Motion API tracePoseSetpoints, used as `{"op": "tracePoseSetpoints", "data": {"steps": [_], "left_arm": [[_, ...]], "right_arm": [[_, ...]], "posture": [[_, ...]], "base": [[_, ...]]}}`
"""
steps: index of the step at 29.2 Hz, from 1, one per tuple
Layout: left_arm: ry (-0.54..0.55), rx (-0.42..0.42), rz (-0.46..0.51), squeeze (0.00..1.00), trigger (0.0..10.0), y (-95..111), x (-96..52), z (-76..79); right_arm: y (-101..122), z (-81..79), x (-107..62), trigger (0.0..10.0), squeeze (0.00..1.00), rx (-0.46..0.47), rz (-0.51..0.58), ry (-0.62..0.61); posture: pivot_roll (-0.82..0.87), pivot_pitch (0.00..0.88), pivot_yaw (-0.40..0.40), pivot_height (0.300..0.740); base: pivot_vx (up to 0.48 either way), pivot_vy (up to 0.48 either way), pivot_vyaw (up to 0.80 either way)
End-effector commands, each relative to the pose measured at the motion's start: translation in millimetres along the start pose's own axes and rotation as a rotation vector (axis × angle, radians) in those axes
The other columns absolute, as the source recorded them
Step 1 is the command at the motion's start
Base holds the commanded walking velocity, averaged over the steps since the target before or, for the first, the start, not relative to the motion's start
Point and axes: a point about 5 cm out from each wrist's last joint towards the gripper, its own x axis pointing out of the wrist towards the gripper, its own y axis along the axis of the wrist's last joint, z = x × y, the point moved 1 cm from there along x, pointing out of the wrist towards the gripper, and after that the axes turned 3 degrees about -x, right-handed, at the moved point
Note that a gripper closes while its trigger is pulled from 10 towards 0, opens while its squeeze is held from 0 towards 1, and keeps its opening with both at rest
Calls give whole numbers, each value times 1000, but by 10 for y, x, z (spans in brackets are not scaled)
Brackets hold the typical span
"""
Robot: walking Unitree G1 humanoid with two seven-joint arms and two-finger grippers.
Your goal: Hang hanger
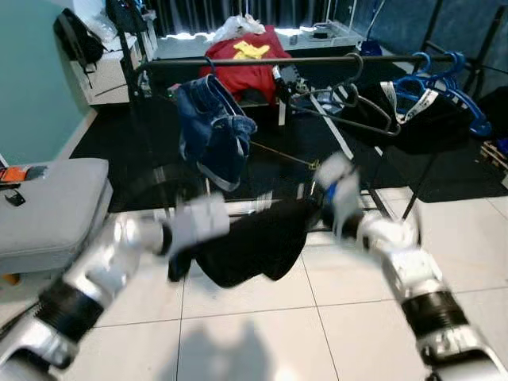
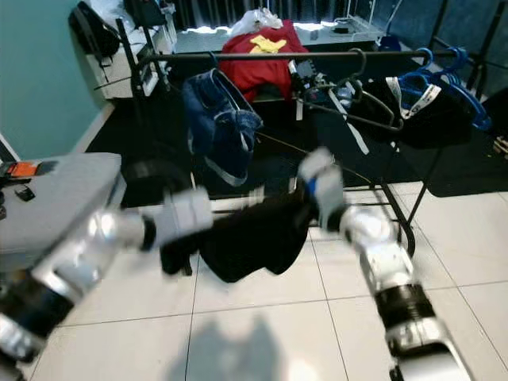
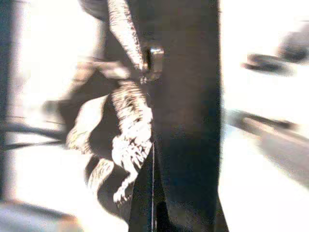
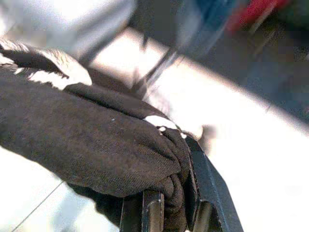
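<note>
A black garment [image 1: 254, 242] hangs stretched between my two grippers, low over the white tile floor and in front of the clothes rack. My left gripper [image 1: 179, 255] grips its left edge; the view is motion-blurred. My right gripper [image 1: 319, 208] is shut on its right end, and in the right wrist view the black cloth [image 4: 96, 145] is bunched between the fingers [image 4: 207, 198]. The rack's dark rail [image 1: 278, 61] carries a blue denim garment [image 1: 213, 131] and an empty grey hanger [image 1: 349, 107]. Whether a hanger is inside the black garment is hidden.
Blue hangers [image 1: 432, 75] with a black garment [image 1: 429, 119] hang at the rail's right end. A grey cushioned bench [image 1: 48, 202] stands at the left. A red garment [image 1: 246, 59] lies behind the rack, and a black bag [image 1: 75, 36] hangs at far left.
</note>
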Motion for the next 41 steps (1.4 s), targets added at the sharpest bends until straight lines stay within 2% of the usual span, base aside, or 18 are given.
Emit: {"op": "tracePoseSetpoints", "data": {"steps": [1,6,8,10,12,14,16,18,21,22,23,24,26,28,35,38,39,41], "left_arm": [[-57,-67,-128,0,0,-302,-25,76],[57,-71,-90,0,0,-337,157,-31],[319,-56,-36,0,0,-230,196,-394],[548,-41,42,0,0,-35,123,-711],[770,33,146,0,0,274,-125,-1033],[821,55,172,0,0,359,-203,-1102],[991,160,273,0,0,631,-484,-1288],[1017,191,287,0,0,670,-533,-1302],[940,208,265,0,0,596,-442,-1215],[816,194,242,0,0,499,-296,-1087],[621,163,189,0,0,322,-89,-861],[621,163,189,0,0,322,-89,-861],[243,124,68,0,0,-81,248,-321],[92,88,29,0,0,-278,329,-15],[176,-20,148,0,0,-206,293,-32],[139,-41,198,0,0,-128,275,-21],[71,-24,227,0,0,-50,246,18],[47,-26,236,0,0,-18,227,29]], "right_arm": [[-104,19,-44,0,0,39,-81,11],[-250,-44,45,0,0,60,-123,26],[-62,200,103,0,0,33,-31,-140],[181,411,95,0,0,-3,67,-284],[567,644,-29,0,0,-75,208,-439],[673,698,-75,0,0,-92,245,-476],[1050,888,-332,0,0,-182,411,-641],[1095,911,-382,0,0,-199,434,-664],[958,873,-338,0,0,-188,382,-615],[812,814,-273,0,0,-156,332,-557],[574,699,-172,0,0,-101,243,-455],[574,699,-172,0,0,-101,243,-455],[87,429,-7,0,0,100,95,-265],[-150,299,20,0,0,141,33,-225],[-104,389,-32,0,0,164,112,-305],[34,487,-65,0,0,140,170,-344],[229,563,-97,0,0,130,246,-355],[322,579,-111,0,0,133,283,-344]], "posture": [[35,74,52,740],[38,72,50,740],[34,69,50,740],[34,69,50,740],[34,68,48,740],[34,68,48,740],[32,70,48,740],[32,70,48,740],[31,73,50,740],[32,78,49,740],[32,82,50,740],[32,82,50,740],[32,87,51,740],[32,89,51,740],[35,82,52,740],[32,72,49,740],[30,67,47,740],[29,66,47,740]], "base": [[0,0,0],[0,0,0],[0,0,0],[0,0,0],[0,0,0],[0,0,0],[0,0,0],[0,0,0],[0,0,0],[0,0,0],[0,0,0],[0,0,0],[0,0,0],[0,0,0],[0,0,0],[0,0,0],[0,0,0],[0,0,0]]}}
